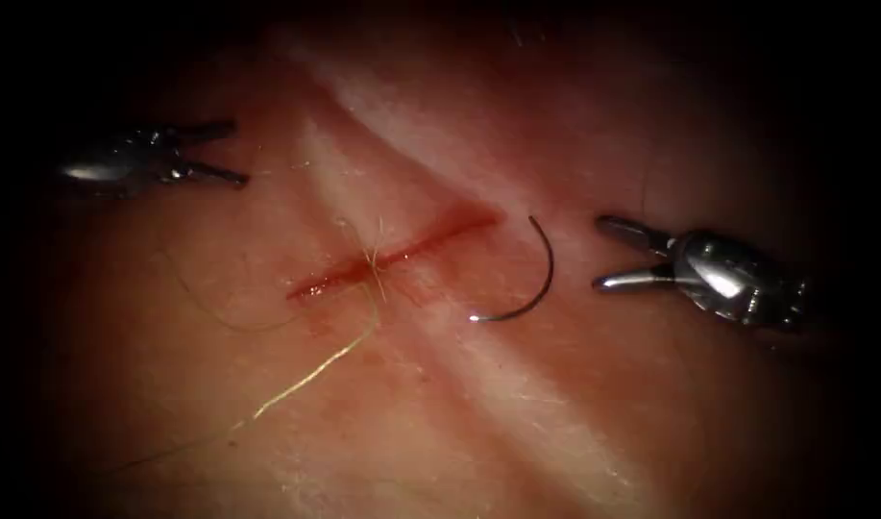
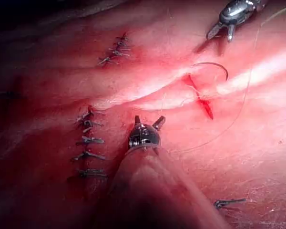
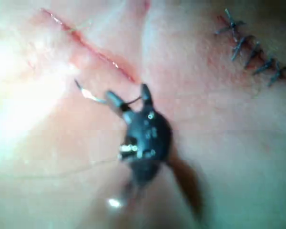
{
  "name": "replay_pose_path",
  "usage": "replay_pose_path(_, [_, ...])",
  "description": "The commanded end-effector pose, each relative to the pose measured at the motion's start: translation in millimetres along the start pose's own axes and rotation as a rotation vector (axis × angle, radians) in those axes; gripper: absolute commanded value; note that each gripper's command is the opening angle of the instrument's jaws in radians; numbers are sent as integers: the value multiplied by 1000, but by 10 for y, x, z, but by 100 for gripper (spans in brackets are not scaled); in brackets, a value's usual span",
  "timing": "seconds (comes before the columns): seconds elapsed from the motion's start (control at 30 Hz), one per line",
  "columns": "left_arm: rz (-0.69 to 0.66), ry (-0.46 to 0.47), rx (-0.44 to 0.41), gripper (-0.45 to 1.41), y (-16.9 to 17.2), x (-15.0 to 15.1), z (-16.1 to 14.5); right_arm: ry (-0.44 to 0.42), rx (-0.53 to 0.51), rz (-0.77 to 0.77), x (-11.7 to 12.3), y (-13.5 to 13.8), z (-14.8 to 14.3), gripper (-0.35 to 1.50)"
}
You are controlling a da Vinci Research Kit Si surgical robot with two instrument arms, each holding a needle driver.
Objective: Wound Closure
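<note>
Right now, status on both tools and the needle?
Left tool jaws open, empty. Right tool jaws open, empty. Needle lying free on the tissue, right of the cut. Thread trails left.

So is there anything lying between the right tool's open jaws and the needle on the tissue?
Nothing visible does. The needle lies free on the tissue, right of the cut, held by neither tool. The right tool sits open and empty just right of it, with bare tissue between. The thread and the open, empty left tool are left of the cut.
</note>
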Motion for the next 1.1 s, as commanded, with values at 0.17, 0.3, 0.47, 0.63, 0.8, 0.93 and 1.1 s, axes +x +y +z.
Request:
replay_pose_path(0.17, [56, -141, -6, 66, -6, -33, 24, 3, 4, -2, -2, -1, 12, 143])
replay_pose_path(0.3, [86, -238, -22, 71, -10, -53, 13, 3, 4, -2, -2, -1, 11, 143])
replay_pose_path(0.47, [92, -276, -36, 74, -14, -63, -11, 3, 4, -2, -2, -1, 11, 143])
replay_pose_path(0.63, [87, -287, -41, 74, -15, -69, -39, 3, 5, -2, -2, -1, 11, 143])
replay_pose_path(0.8, [74, -298, -39, 76, -10, -68, -61, 3, 5, -2, -1, -2, 11, 143])
replay_pose_path(0.93, [32, -265, -32, 74, -13, -43, -63, 3, 5, -2, -1, -2, 11, 143])
replay_pose_path(1.1, [-9, -48, -4, 71, -15, 17, -59, 3, 5, -2, -1, -2, 10, 143])
